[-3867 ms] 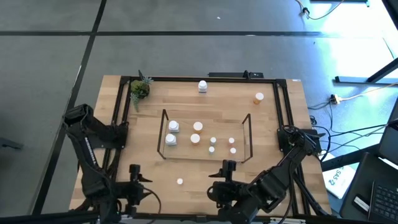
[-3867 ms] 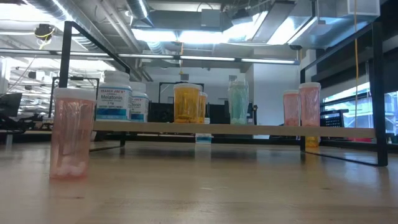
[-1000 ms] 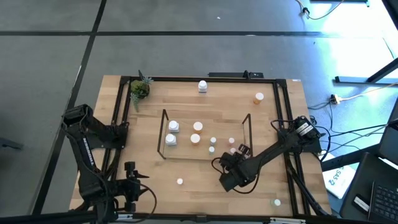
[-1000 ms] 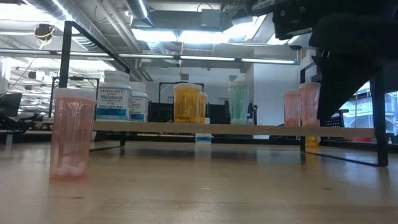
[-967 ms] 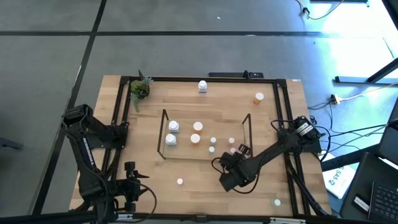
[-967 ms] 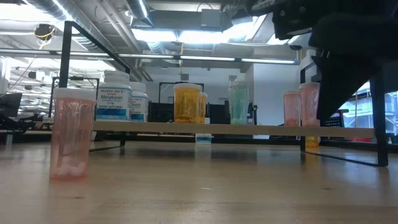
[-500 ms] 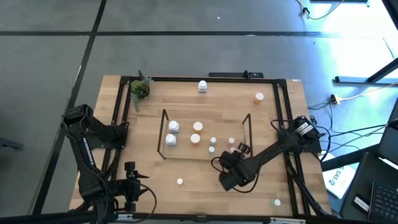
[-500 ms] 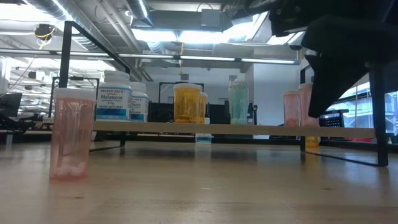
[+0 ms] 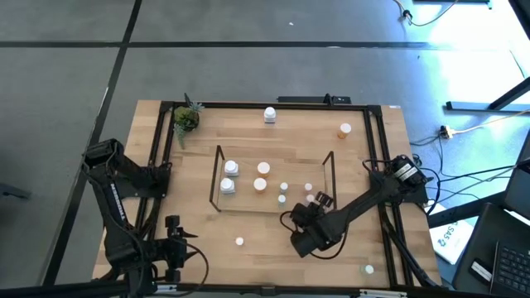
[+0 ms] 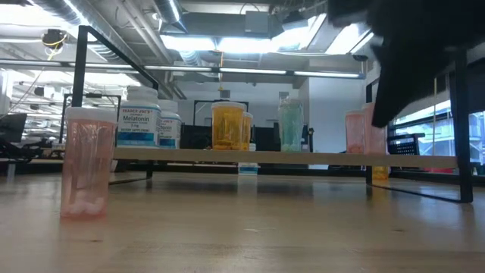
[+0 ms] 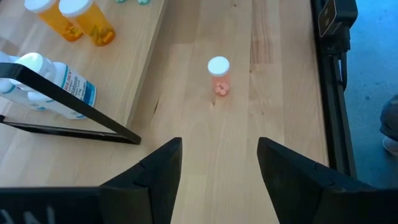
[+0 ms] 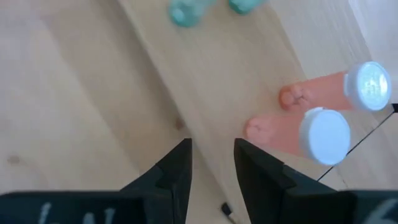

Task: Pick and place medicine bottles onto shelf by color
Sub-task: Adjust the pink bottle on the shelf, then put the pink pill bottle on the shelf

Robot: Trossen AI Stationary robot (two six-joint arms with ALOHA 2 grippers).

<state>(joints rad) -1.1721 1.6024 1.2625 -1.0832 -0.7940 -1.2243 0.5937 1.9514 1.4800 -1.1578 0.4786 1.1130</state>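
Note:
The wire shelf (image 9: pixel 219 178) stands mid-table with a light wood board (image 10: pixel 303 158). On it stand white bottles (image 9: pixel 229 177), orange bottles (image 9: pixel 262 175), teal bottles (image 9: pixel 283 192) and two pink bottles (image 9: pixel 310 194) that also show in the right wrist view (image 12: pixel 311 134). A loose pink bottle (image 9: pixel 239 242) stands upright on the table, in front of my left gripper (image 11: pixel 217 155), which is open and empty near the near left edge (image 9: pixel 174 223). My right gripper (image 9: pixel 318 199) hovers open and empty above the shelf's right part (image 12: pixel 211 155), beside the pink bottles.
A white bottle (image 9: pixel 270 114) and an orange bottle (image 9: pixel 344 129) stand loose behind the shelf. A small pale-capped bottle (image 9: pixel 368 269) stands at the near right. A green potted plant (image 9: pixel 185 118) is at the far left corner. A black frame (image 9: pixel 377 157) edges the table.
My right gripper has come down over the shelf's right end and moved toward the table's back and a little right; in the low view its dark bulk has come in and partly covers the pink bottles. Its fingers have drawn closer together. No bottle has moved.

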